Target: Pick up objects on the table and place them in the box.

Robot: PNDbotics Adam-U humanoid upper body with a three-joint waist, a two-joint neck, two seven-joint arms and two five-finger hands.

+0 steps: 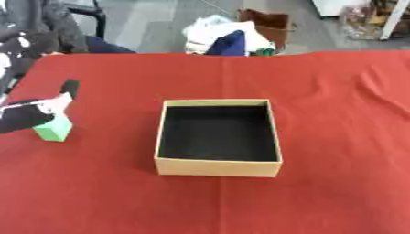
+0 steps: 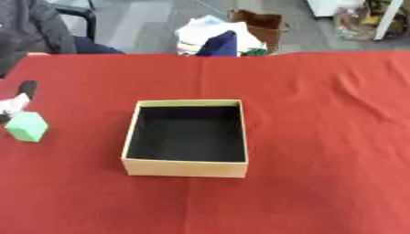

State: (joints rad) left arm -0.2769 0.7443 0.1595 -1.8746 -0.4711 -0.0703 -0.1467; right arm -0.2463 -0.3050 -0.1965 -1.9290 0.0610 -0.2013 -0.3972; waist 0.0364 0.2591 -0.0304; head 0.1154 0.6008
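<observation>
An open cardboard box (image 1: 218, 167) with a dark inside stands in the middle of the red table (image 1: 336, 114); nothing shows inside it. A light green block (image 1: 53, 130) is at the table's left side, well left of the box. My left hand (image 1: 32, 115) comes in from the left edge and sits on the block's top, pinching its upper part, while one finger (image 1: 69, 87) sticks up behind. The block looks slightly tilted. My right hand is in no view.
Beyond the table's far edge are a heap of bags and cloth (image 1: 232, 39) on the floor and a seated person's dark clothing (image 1: 48, 27) at the far left corner.
</observation>
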